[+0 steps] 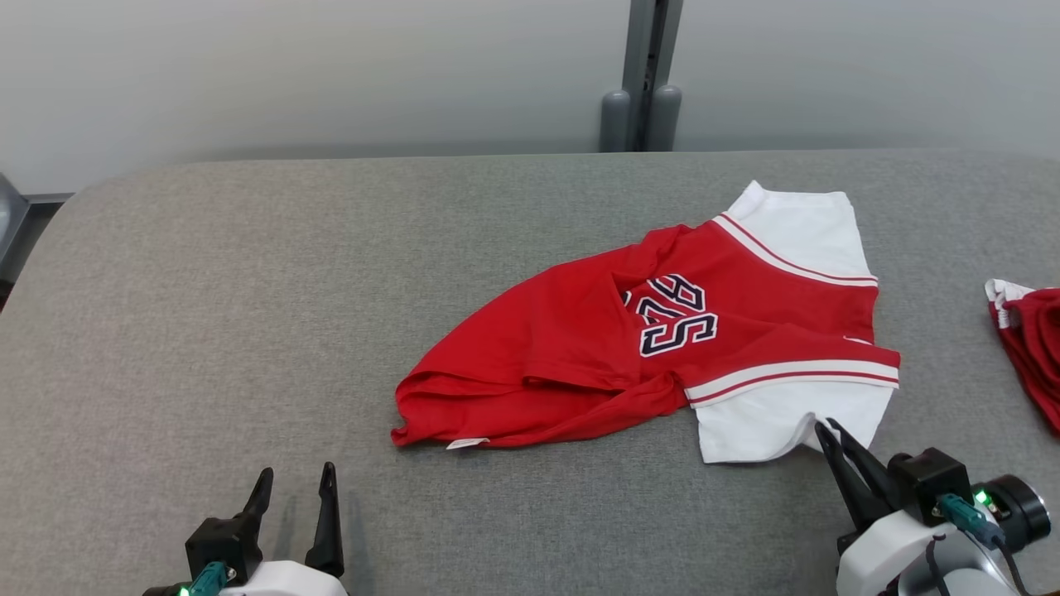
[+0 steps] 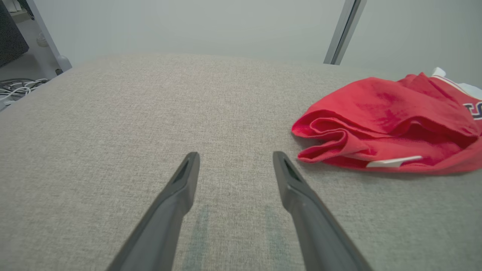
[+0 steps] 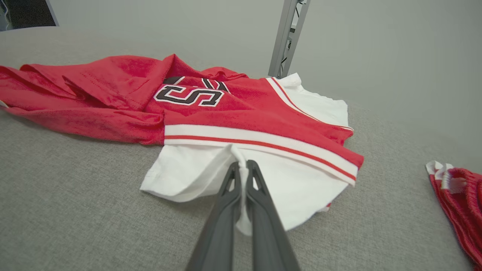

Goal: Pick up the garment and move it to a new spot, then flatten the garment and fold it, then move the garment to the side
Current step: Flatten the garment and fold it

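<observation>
On the garment (image 1: 571, 348) sleeve, right hand (image 1: 828, 427) low, clamped; left hand (image 1: 296, 477) agape, empty, perhaps hovering.

Lab-like test room, grey fabric-covered table (image 1: 248, 290), plain pale wall (image 1: 331, 66), metal post (image 1: 646, 50), loose cables (image 2: 17, 88) on floor

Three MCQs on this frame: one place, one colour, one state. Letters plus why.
1. Where does the other red garment lie relative to the jersey? A) robot's right B) robot's left C) underneath it
2. Colour of the sleeve in the right gripper? A) red B) white C) navy
3. The left gripper is: A) shut on the jersey B) shut, empty C) open, empty
Key: 1 A, it sits at the head view's right edge; 2 B, white cloth is pinched; 3 C, jaws spread over bare grey upholstery.
</observation>
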Robot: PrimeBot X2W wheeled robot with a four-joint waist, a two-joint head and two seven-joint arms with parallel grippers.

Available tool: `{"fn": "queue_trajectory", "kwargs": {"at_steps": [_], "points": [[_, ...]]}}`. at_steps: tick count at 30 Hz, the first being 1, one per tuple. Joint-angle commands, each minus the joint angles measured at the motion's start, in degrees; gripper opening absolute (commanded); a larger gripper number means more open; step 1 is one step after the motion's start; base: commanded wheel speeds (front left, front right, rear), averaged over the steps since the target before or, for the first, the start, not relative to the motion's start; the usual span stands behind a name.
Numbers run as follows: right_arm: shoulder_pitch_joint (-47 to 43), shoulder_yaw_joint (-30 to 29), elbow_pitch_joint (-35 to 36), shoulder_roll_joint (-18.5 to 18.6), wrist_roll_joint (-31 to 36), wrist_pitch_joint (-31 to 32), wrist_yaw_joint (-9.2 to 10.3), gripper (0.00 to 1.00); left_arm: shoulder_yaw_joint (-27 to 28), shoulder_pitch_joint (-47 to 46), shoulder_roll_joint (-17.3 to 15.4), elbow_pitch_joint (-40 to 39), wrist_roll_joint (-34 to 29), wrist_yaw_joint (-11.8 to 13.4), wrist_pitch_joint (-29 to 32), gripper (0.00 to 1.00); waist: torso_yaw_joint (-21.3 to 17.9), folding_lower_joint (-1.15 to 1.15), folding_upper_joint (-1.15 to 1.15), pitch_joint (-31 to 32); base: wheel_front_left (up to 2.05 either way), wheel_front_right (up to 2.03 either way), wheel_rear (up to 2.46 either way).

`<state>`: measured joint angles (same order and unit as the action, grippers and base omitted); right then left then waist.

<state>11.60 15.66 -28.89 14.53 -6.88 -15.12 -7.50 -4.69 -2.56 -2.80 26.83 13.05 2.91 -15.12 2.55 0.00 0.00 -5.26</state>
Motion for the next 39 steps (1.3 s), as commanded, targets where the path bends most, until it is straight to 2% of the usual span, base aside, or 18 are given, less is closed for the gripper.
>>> {"fn": "queue_trajectory", "kwargs": {"at_steps": [1,3,4,5,6,15,23,29,39], "points": [[-1.0,-0.4,-0.2,-0.1,-0.7,0.0,0.02,0.00,0.3,-0.1,-0.2,-0.1,-0.5,-0.2,0.0,1.00,-0.7,0.00,0.00,0.0,0.00,0.00,0.00],[-2.0,-0.9,-0.6,-1.0,-1.1,0.0,0.02,0.01,0.5,-0.4,-0.2,-0.1,-0.6,-0.2,0.0,1.00,-1.3,0.00,0.00,0.2,0.00,0.00,0.00],[-2.3,-1.2,-0.8,-1.3,-1.5,0.0,0.02,0.23,0.5,-0.6,-0.2,-0.1,-0.7,-0.3,0.0,1.00,-1.5,0.00,0.00,0.3,0.00,0.00,0.00],[-2.5,-1.6,-0.8,-1.6,-1.9,0.0,0.02,0.69,0.5,-0.7,-0.2,-0.1,-0.8,-0.3,0.0,1.00,-1.8,0.00,0.00,0.5,0.00,0.00,0.00],[-2.6,-1.9,-0.8,-1.9,-2.2,0.0,0.02,1.00,0.5,-0.7,-0.2,-0.1,-0.8,-0.4,0.0,1.00,-2.0,0.00,0.00,0.7,0.00,0.00,0.00],[-3.9,-7.7,4.5,-4.6,-1.8,0.0,0.02,1.00,1.2,1.2,-0.2,-0.8,-2.0,0.3,0.0,1.00,-2.8,0.00,0.00,3.9,0.00,0.00,0.00],[-5.8,-15.0,7.4,-9.6,1.2,0.0,0.02,1.00,2.3,2.6,-0.2,-3.0,-4.4,0.4,0.0,1.00,-2.7,0.00,0.00,5.8,0.00,0.00,0.00],[-7.9,-15.9,7.8,-11.1,2.2,0.0,0.02,1.00,2.9,4.0,-0.2,-4.3,-5.7,0.1,0.0,1.00,-3.1,0.00,0.00,7.2,0.00,0.00,0.00],[-9.7,-15.6,7.2,-11.5,1.3,0.0,0.02,1.00,3.0,5.9,-0.2,-4.9,-6.2,-0.7,0.0,1.00,-3.6,0.00,0.00,7.8,0.00,0.00,0.00]]}}
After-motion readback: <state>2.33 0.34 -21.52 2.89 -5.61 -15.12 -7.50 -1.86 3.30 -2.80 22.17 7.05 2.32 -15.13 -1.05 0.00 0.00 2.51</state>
